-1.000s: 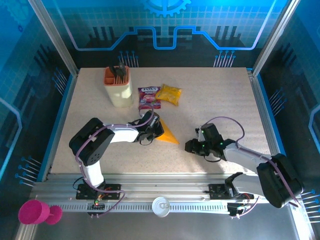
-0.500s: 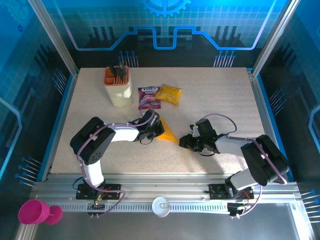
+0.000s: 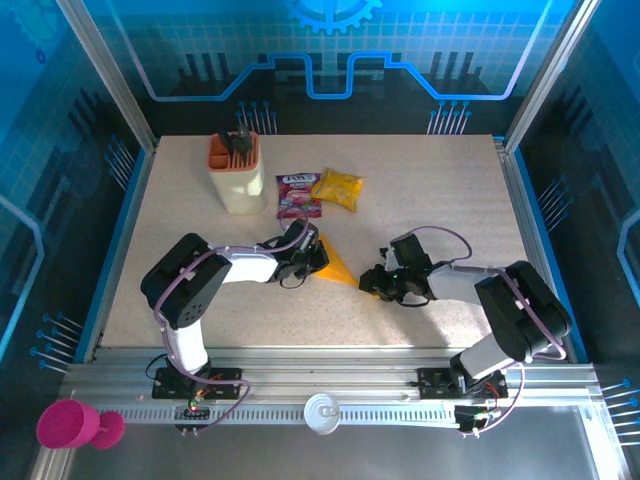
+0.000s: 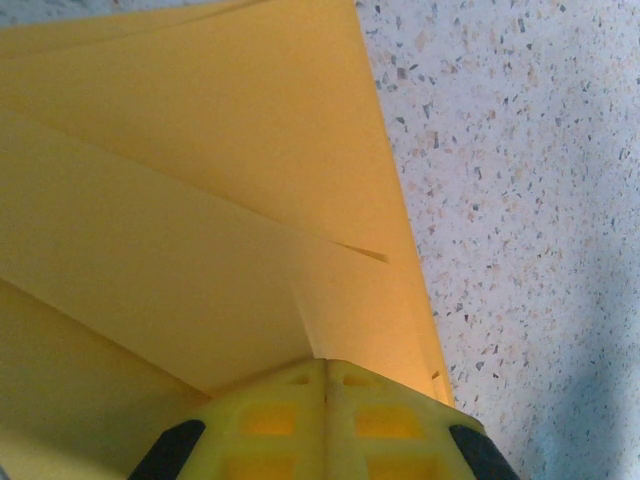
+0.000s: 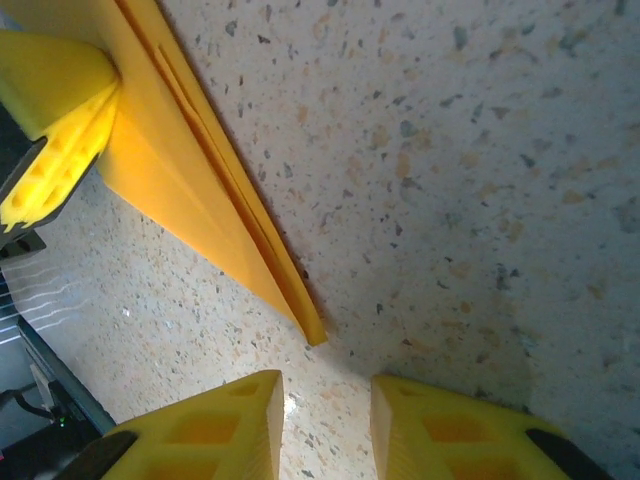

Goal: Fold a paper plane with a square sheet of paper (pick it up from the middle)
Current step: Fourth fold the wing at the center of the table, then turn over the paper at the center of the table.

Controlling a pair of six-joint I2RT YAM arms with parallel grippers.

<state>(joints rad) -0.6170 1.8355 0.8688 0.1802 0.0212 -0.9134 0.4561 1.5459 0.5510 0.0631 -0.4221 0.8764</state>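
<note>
The left claw [image 3: 318,262] has its 2 yellow fingers [image 4: 270,420] pressed together, clamped on the wide end of the folded paper [image 3: 336,266]. In the left wrist view the finger seam meets the orange-yellow layers [image 4: 200,200], which fan out from it with 1 sharp crease and a small slit at the edge. The right claw [image 3: 376,286] has its 2 fingers [image 5: 200,430] apart with a narrow gap between them [image 5: 327,390], low over the speckled desk [image 3: 450,200]. The pointed tip of the paper [image 5: 175,190] lies just ahead of that gap, not touching either finger. The paper lies flat near the middle of the desk, nearer the near edge than the far one, point toward the right claw. Toward the far left corner stands a cream holder [image 3: 240,180]. Beside it lie a purple-red packet [image 3: 297,195] and a yellow snack bag [image 3: 337,188], well apart from the paper.
</note>
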